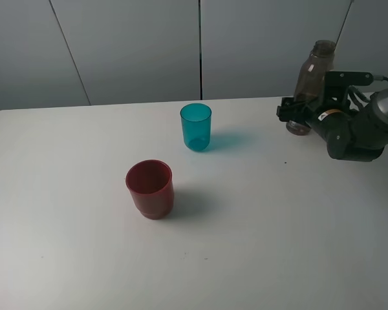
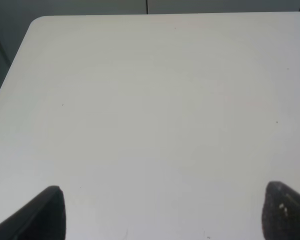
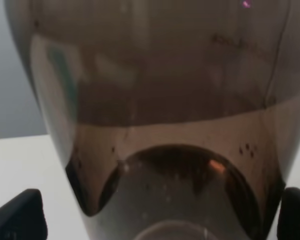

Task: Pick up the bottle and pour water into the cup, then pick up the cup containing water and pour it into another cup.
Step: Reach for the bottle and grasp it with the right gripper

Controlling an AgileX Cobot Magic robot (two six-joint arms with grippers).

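My right gripper (image 1: 295, 116) at the bottle (image 1: 313, 77).
I see it around the bottle's base; the teal cup (image 1: 196, 126) and red cup (image 1: 150, 188) stand apart, further left.

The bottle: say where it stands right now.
In the high view the bottle stands upright at the far right of the table, between the jaws of the open right gripper, right of the teal cup.
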